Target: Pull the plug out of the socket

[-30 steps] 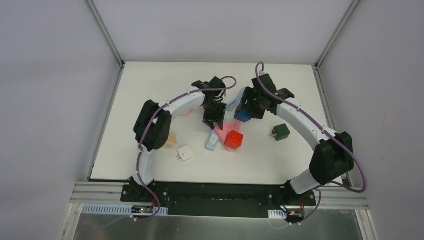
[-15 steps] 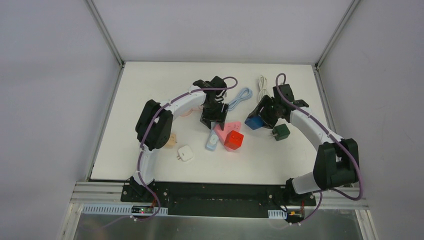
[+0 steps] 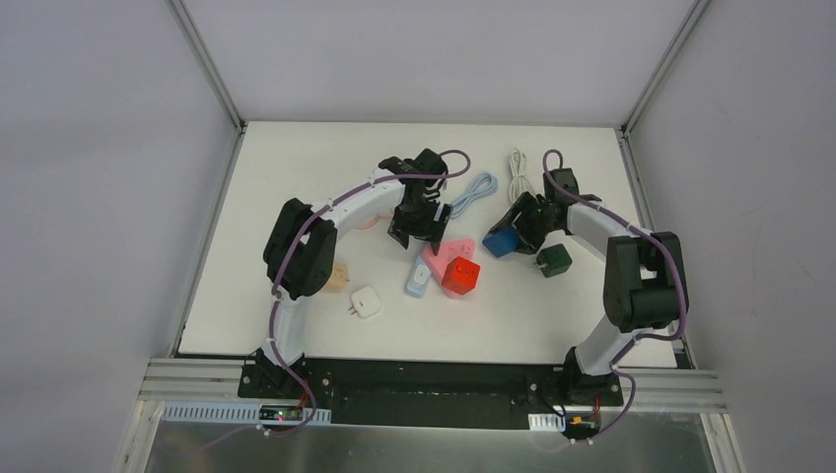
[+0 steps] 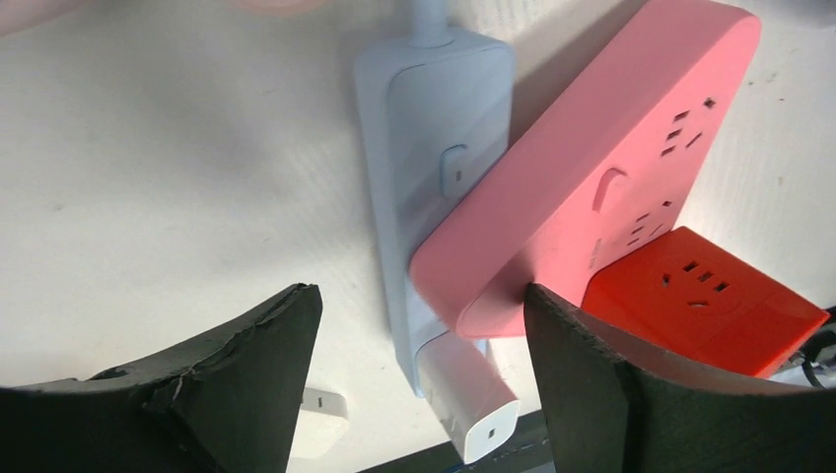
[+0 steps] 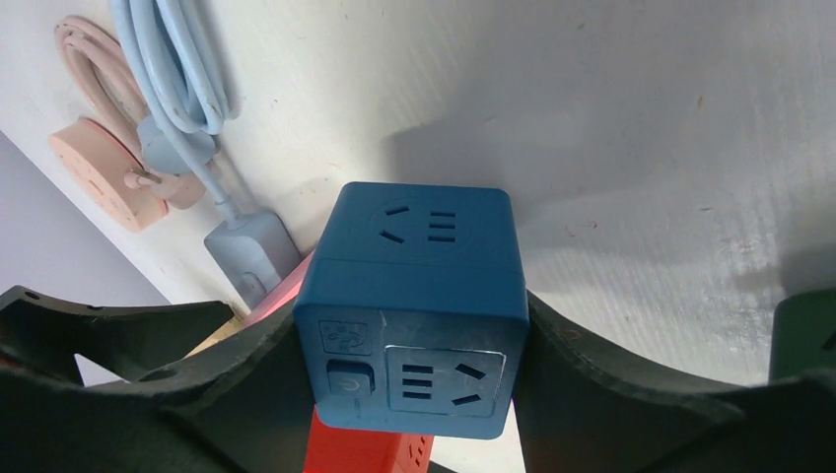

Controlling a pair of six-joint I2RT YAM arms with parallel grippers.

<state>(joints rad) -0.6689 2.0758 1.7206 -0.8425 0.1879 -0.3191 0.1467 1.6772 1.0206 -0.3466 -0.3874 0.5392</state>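
Two pincers: left gripper (image 4: 419, 305) wide, above white plug (image 4: 468, 399) in pale blue strip (image 4: 424, 148); right gripper (image 5: 409, 325) clamped on blue cube socket (image 5: 419, 256). Likely light, stiff, slick; pinch flat sides.

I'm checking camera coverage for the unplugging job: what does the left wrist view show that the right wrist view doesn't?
Only the left wrist view: the white plug on the end of the light blue strip, and the left pincer open, with nothing between its fingers. Only the right wrist view: the blue cube socket clamped in the right pincer, the coiled blue cable, and a green cube at the right edge. Both: the light blue strip, the pink strip and the red cube socket.
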